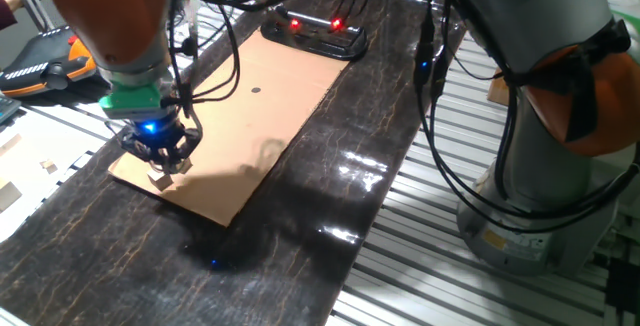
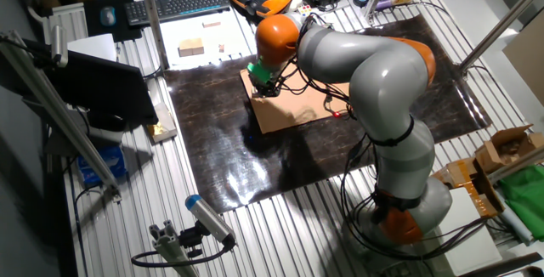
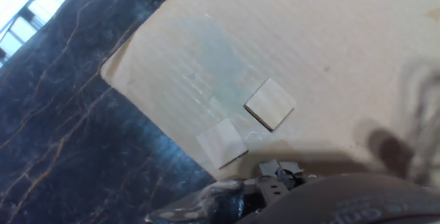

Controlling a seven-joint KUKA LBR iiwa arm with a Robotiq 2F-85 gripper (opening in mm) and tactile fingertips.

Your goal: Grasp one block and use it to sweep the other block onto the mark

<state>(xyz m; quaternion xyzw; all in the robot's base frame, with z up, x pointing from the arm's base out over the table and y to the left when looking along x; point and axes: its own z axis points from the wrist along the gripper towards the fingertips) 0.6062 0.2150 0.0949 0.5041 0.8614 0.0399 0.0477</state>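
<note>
Two small pale wooden blocks lie side by side near a corner of the tan cardboard sheet [image 1: 270,116]. In the hand view one block [image 3: 269,104] is farther from my fingers and the other block [image 3: 221,143] is closer, near the sheet's edge. My gripper [image 1: 163,158] hangs just above them, and its fingertips [image 3: 265,169] stand close together and hold nothing. In the fixed view one block [image 1: 158,178] shows just under the fingers. The mark [image 1: 256,91] is a tiny dark dot farther along the cardboard, well away from the blocks. The other fixed view shows the gripper [image 2: 265,86] but not the blocks.
The cardboard lies on a dark marbled mat [image 1: 330,196] over a slotted metal table. A black device with red lights [image 1: 315,31] sits at the cardboard's far end. Cables hang from the arm [image 1: 210,76]. A keyboard [image 2: 178,5] and spare wooden pieces [image 2: 191,48] lie beyond the mat.
</note>
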